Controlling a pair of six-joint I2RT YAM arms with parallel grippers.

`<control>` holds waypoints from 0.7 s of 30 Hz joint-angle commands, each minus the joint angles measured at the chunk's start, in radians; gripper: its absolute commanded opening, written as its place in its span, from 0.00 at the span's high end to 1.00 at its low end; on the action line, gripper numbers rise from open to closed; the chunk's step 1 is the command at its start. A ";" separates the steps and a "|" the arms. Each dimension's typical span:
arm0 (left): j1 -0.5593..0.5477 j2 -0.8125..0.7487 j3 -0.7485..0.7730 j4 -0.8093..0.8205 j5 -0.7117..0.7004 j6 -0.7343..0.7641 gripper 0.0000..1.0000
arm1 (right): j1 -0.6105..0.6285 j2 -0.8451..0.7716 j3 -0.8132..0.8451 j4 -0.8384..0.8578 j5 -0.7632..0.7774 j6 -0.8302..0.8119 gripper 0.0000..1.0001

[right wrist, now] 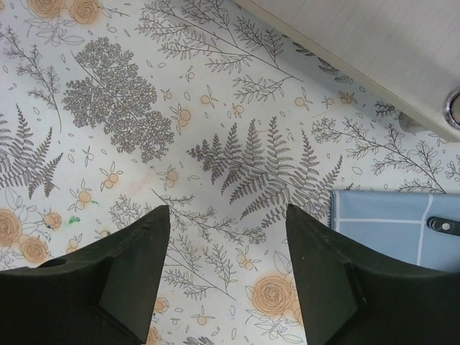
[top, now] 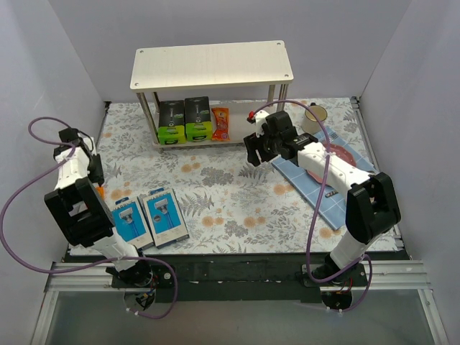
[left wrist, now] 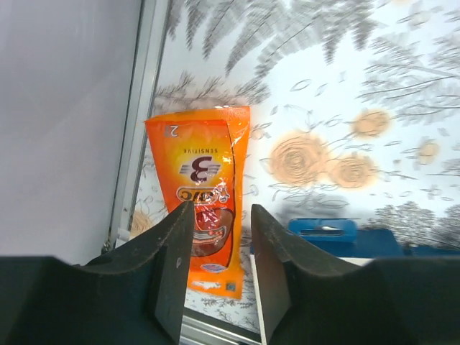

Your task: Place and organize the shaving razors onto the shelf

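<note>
Slippage threatens: left gripper (left wrist: 221,215) hovers above the orange razor packet (left wrist: 203,172) at the left edge of the table (top: 230,194), not yet clamped, and glossy film may slide free; right gripper (right wrist: 227,219) gapes empty near the shelf (top: 212,65)

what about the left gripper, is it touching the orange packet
No: left wrist view shows the left gripper above the orange packet, not yet touching it.

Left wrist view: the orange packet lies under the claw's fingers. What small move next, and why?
Probably lower the left claw to the orange packet. It lies flat on the floral cloth, its lower half well below the fingers, a gap showing between them; a grip isn't evident, so lifting now might leave it behind.
</note>
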 commanded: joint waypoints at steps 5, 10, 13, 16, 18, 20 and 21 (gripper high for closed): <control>-0.054 -0.024 0.011 -0.093 -0.027 -0.050 0.44 | -0.001 -0.046 -0.017 0.056 0.014 -0.012 0.27; -0.050 -0.022 -0.083 0.006 -0.164 -0.030 0.36 | -0.004 -0.066 -0.042 0.058 0.016 -0.014 0.27; -0.044 -0.002 -0.115 0.039 -0.181 -0.025 0.36 | -0.005 -0.077 -0.062 0.053 0.013 -0.014 0.27; -0.031 0.041 -0.129 0.034 -0.190 -0.033 0.41 | -0.008 -0.088 -0.077 0.055 0.005 -0.009 0.27; -0.023 0.056 -0.140 0.036 -0.190 -0.038 0.43 | -0.008 -0.092 -0.085 0.056 -0.001 -0.005 0.27; -0.021 0.073 -0.155 0.053 -0.191 -0.033 0.46 | -0.011 -0.095 -0.092 0.067 -0.006 -0.002 0.27; -0.023 0.082 -0.164 0.056 -0.193 -0.033 0.47 | -0.011 -0.097 -0.100 0.072 -0.006 0.000 0.27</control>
